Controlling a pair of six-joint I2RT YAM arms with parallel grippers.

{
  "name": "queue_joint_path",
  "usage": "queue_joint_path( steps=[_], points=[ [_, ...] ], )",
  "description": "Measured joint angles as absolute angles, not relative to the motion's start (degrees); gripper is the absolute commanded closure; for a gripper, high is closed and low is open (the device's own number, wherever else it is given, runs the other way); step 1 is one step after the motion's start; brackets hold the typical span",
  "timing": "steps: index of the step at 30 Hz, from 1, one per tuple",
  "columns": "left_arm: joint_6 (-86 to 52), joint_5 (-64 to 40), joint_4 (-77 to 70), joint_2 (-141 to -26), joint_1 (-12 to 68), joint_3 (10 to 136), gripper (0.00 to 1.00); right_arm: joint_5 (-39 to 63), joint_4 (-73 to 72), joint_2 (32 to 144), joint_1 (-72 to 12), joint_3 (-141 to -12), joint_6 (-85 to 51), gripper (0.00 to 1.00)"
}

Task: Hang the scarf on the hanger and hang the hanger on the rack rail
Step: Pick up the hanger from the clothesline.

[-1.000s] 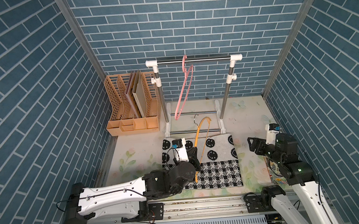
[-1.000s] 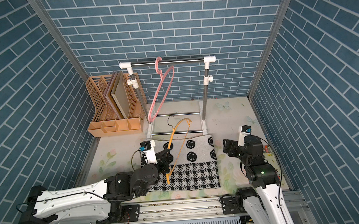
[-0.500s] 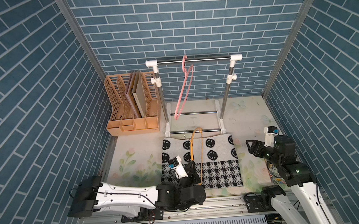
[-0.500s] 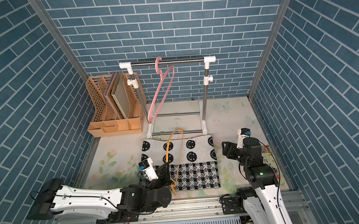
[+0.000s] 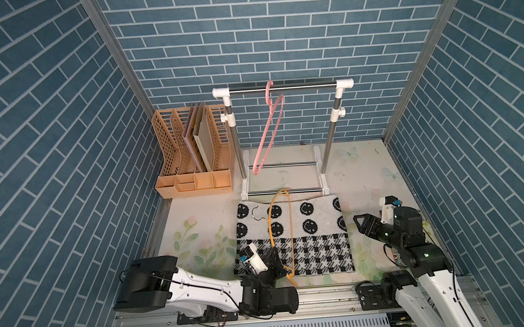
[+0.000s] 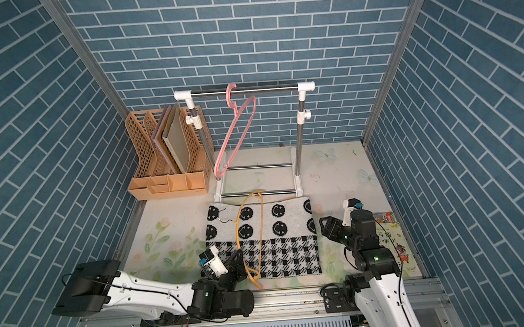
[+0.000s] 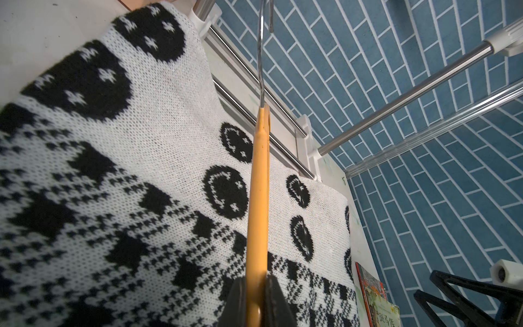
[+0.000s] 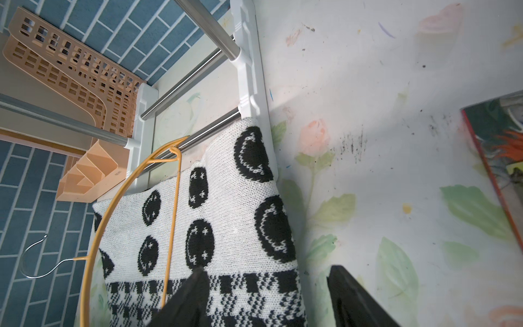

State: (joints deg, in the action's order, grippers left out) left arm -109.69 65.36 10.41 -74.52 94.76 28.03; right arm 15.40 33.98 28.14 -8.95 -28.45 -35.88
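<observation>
Holding: your left gripper [image 5: 281, 265] has its jaws closed tight on one end of the yellow hanger [image 5: 271, 233]. In the left wrist view the black pads [image 7: 236, 300] pinch the yellow strip from both sides.
Hanger lie: from that grip, low and centre in both top views, it runs up the frame across the scarf [image 5: 316, 239]. Its far corner reaches the front base bar [image 5: 307, 191] of the rack [image 5: 305, 86]. Its metal hook [image 5: 257, 214] points toward frame left over the smiley-face band. You cannot tell whether it touches the knit.
Scarf place: it lies spread flat on the floral mat [image 5: 202, 231], centre and low in both top views. The smiley band lies toward the rack and the check band toward the arm bases, with the upper edge just beside the front base bar.
Free arm: your right gripper [image 5: 358, 225] has its jaws standing well apart with nothing between them. In both top views it sits just beside the scarf's right edge, tips aimed toward frame left. In the right wrist view one finger overlaps the check band and the other is over bare mat.
Rack: it stands above the scarf at frame centre, and a pink hanger [image 5: 268, 135] hangs tilted from its top rail.
Surroundings: an orange file organiser [image 5: 170, 136] holding boards [image 5: 204, 140] stands left of the rack. A book [image 6: 400, 243] lies at lower right, partly under the right arm.
</observation>
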Motion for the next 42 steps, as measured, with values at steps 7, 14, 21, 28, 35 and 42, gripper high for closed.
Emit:
queue_joint_path(
  steps=[7,14,21,28,35,42],
  points=[
    [-112.33,65.32,6.94,-79.7,95.18,27.59,1.0,20.56,33.28,31.07,-8.95,-23.33,-38.81,0.27],
    [-106.21,65.56,-1.15,-80.36,95.18,25.96,1.0,24.95,30.33,33.23,-8.95,-18.96,-40.6,0.33],
    [-94.5,64.84,-10.74,-80.38,95.18,26.35,1.0,27.51,24.86,33.71,-8.95,-16.21,-40.77,0.37],
    [-88.79,63.79,-14.79,-80.62,95.18,27.64,1.0,28.23,20.93,36.6,-8.95,-14.85,-40.8,0.46],
    [-91.57,63.37,-13.37,-82.94,95.18,28.27,1.0,29.47,18.65,38.94,-9.26,-14.39,-40.95,0.53],
    [-93.49,63.35,-12.25,-83.29,95.18,28.29,1.0,30.76,17.43,40.36,-9.87,-14.41,-40.75,0.77]
  ],
)
